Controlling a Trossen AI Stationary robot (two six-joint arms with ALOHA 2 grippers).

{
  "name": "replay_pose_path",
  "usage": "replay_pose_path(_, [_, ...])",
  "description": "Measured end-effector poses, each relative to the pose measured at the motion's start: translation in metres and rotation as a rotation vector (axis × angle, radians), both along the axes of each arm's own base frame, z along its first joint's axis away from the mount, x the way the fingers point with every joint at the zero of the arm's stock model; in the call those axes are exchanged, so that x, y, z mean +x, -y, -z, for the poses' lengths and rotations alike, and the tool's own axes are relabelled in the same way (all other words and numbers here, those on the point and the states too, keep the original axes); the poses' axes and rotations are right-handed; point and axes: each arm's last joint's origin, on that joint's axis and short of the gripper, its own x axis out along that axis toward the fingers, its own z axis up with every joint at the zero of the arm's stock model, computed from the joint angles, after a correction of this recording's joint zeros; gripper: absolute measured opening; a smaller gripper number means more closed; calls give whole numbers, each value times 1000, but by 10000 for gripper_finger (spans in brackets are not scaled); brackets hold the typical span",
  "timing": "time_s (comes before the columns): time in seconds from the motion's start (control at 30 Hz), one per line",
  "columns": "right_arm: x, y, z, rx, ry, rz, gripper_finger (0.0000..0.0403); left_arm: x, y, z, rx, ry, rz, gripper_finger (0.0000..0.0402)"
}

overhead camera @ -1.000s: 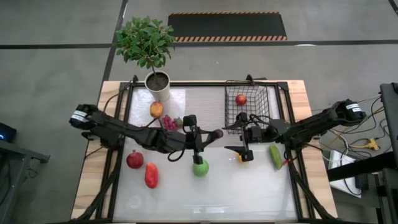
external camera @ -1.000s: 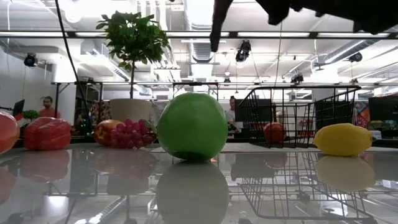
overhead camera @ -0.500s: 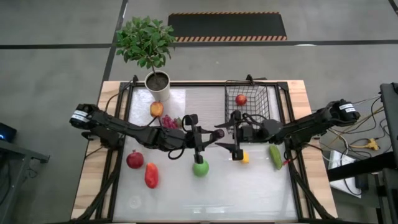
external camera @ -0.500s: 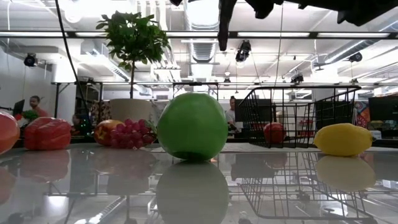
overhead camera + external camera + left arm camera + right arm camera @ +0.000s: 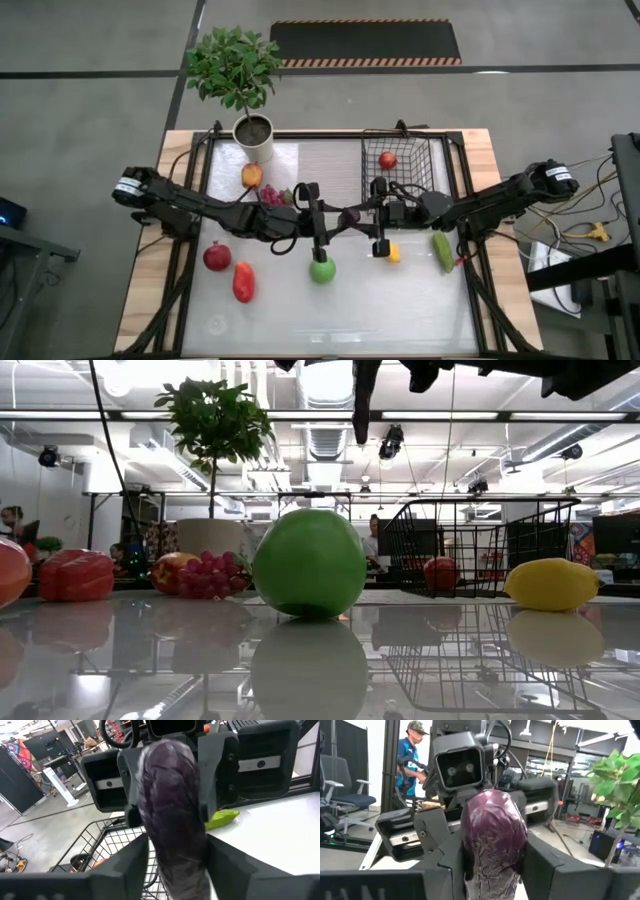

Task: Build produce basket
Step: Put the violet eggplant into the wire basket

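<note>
Two arms met nose to nose above the middle of the tabletop [image 5: 300,160], each stretched in from its own side. Between them hung the dark purple eggplant [image 5: 351,214], lifted clear of the surface. The left gripper [image 5: 322,217] was opening its jaws to let go of one end of it; the right gripper [image 5: 377,215] had its jaws closed on the other end, so both still had the same piece between their jaws. In each wrist view the eggplant stood between that arm's own fingers with the other gripper just behind it.

Below them the green apple [image 5: 322,269] and yellow lemon [image 5: 393,253] sat on the tabletop. The black wire basket [image 5: 425,160] stood just beyond the right gripper with a red apple [image 5: 387,159] inside. The green cucumber [image 5: 442,251] lay under the right arm.
</note>
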Motion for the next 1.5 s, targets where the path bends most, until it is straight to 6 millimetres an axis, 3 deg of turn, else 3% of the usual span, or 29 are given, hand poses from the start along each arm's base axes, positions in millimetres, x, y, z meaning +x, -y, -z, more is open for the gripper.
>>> replay_pose_path(0.17, [-2,0,-1,7,-15,-3,142,-1,0,0,46,-17,7,234])
replay_pose_path(0.3, [-8,2,-6,17,-33,37,142,-5,-1,-3,82,-36,12,258])
replay_pose_path(0.67, [-36,14,-21,43,-127,287,143,-23,-5,-13,114,-75,15,263])
replay_pose_path(1.0, [-49,29,-45,37,-250,645,143,-50,-12,-5,106,18,11,263])
replay_pose_path(1.2, [-45,51,-59,99,-332,745,143,-67,-16,-4,120,114,6,263])
replay_pose_path(1.5, [-36,98,-45,264,-491,899,144,-88,-21,1,113,182,-2,263])
